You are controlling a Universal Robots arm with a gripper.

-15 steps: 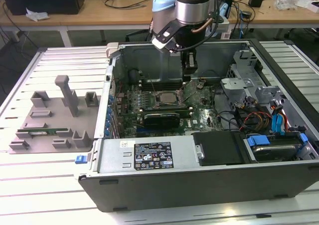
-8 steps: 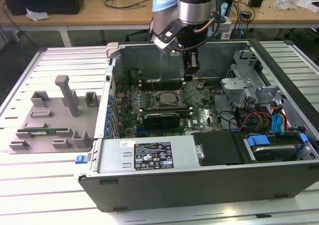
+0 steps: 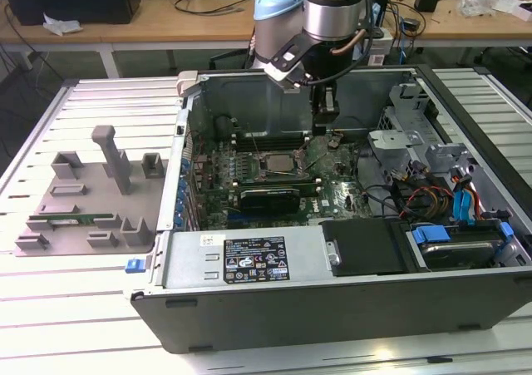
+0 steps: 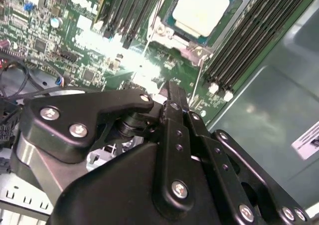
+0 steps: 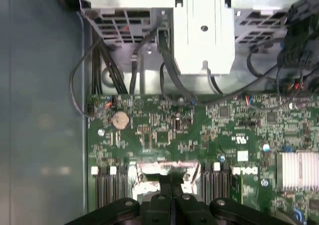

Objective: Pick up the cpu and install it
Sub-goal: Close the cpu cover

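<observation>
1. The pincer (image 3: 322,128) has its two black fingers pressed flat together and grips nothing; in both wrist views (image 4: 169,88) (image 5: 172,179) no gap shows between them.
2. It hangs low inside the open computer case (image 3: 249,296), just beside the socket (image 4: 170,35) on the exterior view's right of it. Its tip is clear above the board.
3. The cpu (image 3: 278,162) lies flat in the socket, apart from the pincer; in the second wrist view its top (image 4: 202,8) is a smooth, pale, silvery square with rounded corners.
4. A thin metal rod (image 4: 198,83) runs from the socket's edge toward the pincer's tip and stands close beside it.
5. Long black memory slots (image 4: 249,40) lie in parallel rows on both sides of the socket.
6. The green motherboard (image 5: 164,135) spreads out from the socket, crowded with small chips, a round silvery coin cell (image 5: 119,119) and a finned metal heatsink (image 5: 299,170).
7. Farther from the socket, black cables (image 5: 99,70) loop past a pale sheet-metal bracket (image 5: 204,35).
8. Well apart from the socket, outside the case on the exterior view's left, a matte grey fixture tray (image 3: 91,200) with blocky holders and an upright post rests on the white slatted worktop (image 3: 50,308).
</observation>
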